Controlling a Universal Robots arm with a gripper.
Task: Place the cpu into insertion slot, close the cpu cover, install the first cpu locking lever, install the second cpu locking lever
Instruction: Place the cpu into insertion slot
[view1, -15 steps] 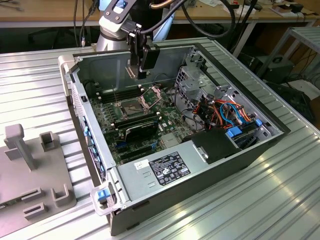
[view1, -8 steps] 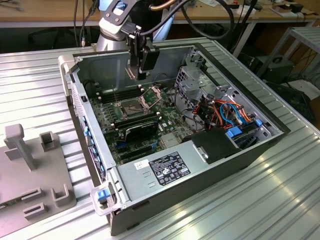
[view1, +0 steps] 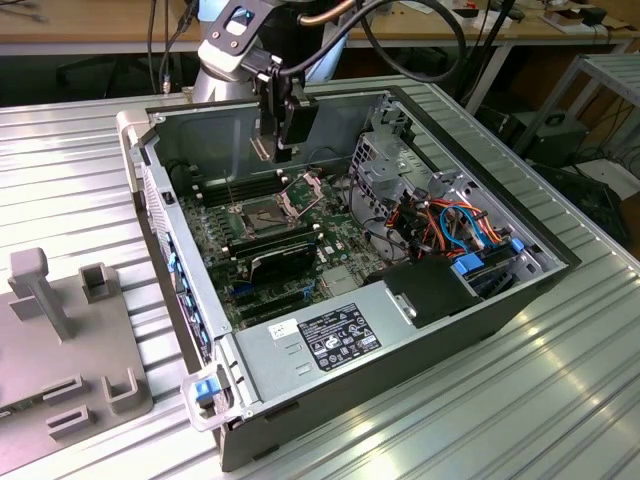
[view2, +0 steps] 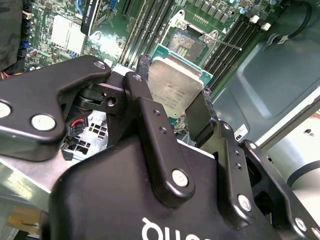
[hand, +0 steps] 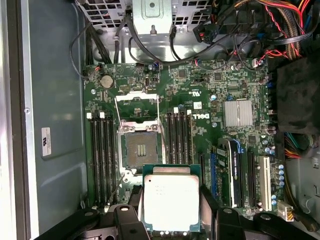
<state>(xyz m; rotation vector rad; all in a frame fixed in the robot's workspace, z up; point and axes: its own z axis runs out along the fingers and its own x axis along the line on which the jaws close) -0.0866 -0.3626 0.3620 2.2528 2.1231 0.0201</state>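
Note:
My gripper (hand: 171, 196) is shut on the cpu (hand: 171, 205), a flat square chip with a silver-grey face; a black finger (hand: 134, 194) presses on each of two opposite edges. In the exterior view the gripper (view1: 275, 150) hangs inside the open computer case, above the green board. The insertion slot (hand: 141, 149) is a dark square socket with a metal rim, lying bare and apart from the chip. The cpu cover (hand: 137, 102) is swung open beside the socket. In the second wrist view the cpu (view2: 175, 90) hovers short of the insertion slot (view2: 189, 42).
Long black memory slots (hand: 179, 137) flank the socket on both sides. A black card (view1: 275, 255), a power supply (view1: 330, 335) and coloured cables (view1: 450, 225) fill the case's exterior-view right. Case walls (view1: 150, 210) ring the board. A grey fixture (view1: 70, 330) sits on the table at the left.

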